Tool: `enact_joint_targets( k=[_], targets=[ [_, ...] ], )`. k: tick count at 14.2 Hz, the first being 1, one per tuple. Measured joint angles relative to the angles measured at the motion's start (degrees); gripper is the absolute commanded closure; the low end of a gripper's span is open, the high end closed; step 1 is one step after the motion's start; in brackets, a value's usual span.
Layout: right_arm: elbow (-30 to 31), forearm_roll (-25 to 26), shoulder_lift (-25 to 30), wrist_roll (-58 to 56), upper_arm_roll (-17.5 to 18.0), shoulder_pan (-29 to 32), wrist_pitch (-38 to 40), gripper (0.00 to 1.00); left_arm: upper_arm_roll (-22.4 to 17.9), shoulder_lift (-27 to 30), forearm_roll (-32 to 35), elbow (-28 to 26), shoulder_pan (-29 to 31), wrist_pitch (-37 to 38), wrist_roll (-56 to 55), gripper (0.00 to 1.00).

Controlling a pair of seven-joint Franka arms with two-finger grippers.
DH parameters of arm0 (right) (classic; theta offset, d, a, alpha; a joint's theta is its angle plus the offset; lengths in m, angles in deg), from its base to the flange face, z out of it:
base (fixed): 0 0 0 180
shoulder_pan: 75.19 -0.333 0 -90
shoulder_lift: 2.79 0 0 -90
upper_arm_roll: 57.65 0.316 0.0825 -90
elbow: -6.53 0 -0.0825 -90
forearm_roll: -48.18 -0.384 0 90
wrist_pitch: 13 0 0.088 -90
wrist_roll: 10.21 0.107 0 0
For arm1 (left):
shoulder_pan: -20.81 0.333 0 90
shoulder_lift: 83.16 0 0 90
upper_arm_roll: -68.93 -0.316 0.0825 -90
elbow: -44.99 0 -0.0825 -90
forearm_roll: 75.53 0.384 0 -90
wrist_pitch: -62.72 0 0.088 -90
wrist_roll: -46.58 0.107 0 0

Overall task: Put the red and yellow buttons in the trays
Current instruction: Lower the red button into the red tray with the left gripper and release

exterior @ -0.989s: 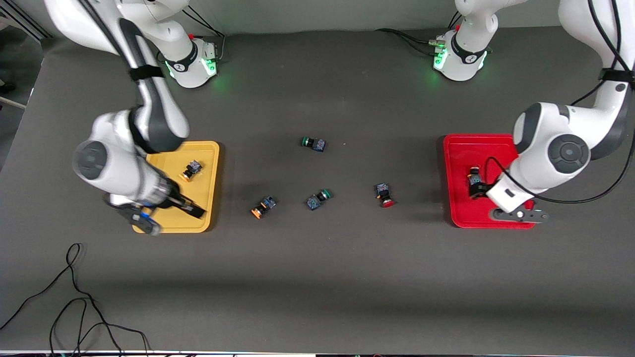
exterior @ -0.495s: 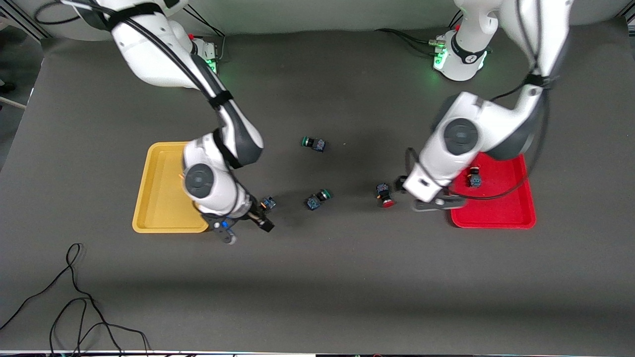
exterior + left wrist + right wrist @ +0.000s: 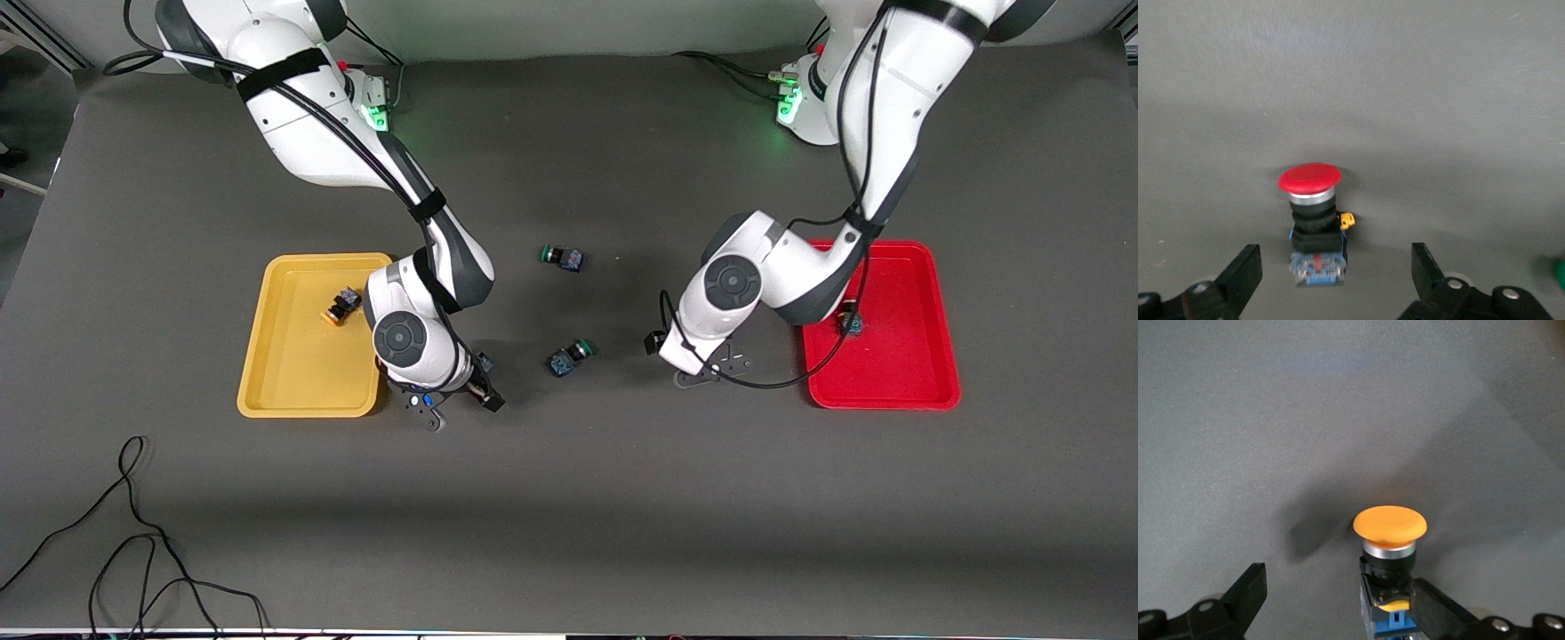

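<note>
- Both arms have left their trays and swung toward mid-worktop.
- Left gripper [image 3: 1331, 283], released, straddles the loose red button [image 3: 1313, 223] near the red tray [image 3: 925, 373].
- Right gripper [image 3: 1338, 603], released, frames the orange-yellow button [image 3: 1390, 550] beside the yellow tray [image 3: 284, 382].
- Each tray already holds one button.

The right end effector [image 3: 1338, 600] hangs over the dark worktop [image 3: 1271, 420], fingers [image 3: 1245, 597] spread wide, an orange-capped button [image 3: 1390, 543] lying between them, close against one finger.
</note>
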Motion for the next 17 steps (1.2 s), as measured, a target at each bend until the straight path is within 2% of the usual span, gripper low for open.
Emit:
enact_joint_targets(
  k=[1,2,3,4,7,10,13,17],
  targets=[
    [0.2,0.0,0.0,0.0,0.0,0.0,0.0,0.0,0.0,-0.8,0.4,0.2,-0.1,0.0,-0.4,0.45],
    [0.3,0.0,0.1,0.0,0.0,-0.1,0.3,0.0,0.0,-1.2,0.5,0.5,-0.3,0.0,-0.6,0.59],
    [0.3,0.0,0.2,0.0,0.0,-0.1,1.3,0.0,0.0,-1.2,0.6,0.5,-0.4,0.0,-0.8,0.69],
    [0.2,0.0,0.4,0.0,0.0,-0.2,2.7,0.0,0.0,-1.2,0.6,0.6,-0.5,0.0,-0.9,0.73],
    [-0.2,0.0,1.9,0.0,0.0,-0.3,6.5,0.0,0.0,-1.2,0.7,0.8,-0.5,0.2,-1.0,0.74],
    [0.2,0.0,2.2,0.2,0.0,-0.9,7.0,0.0,-0.1,-0.2,0.7,2.9,-0.3,2.3,-0.8,0.74],
    [0.9,0.0,1.4,0.6,0.0,-1.6,7.0,0.0,0.4,4.9,-0.7,7.8,2.0,14.0,6.7,0.75],
    [1.5,2.1,1.5,1.7,0.0,-2.3,11.1,0.0,0.4,15.3,-6.9,8.7,11.8,29.1,30.7,0.75]
  ],
)
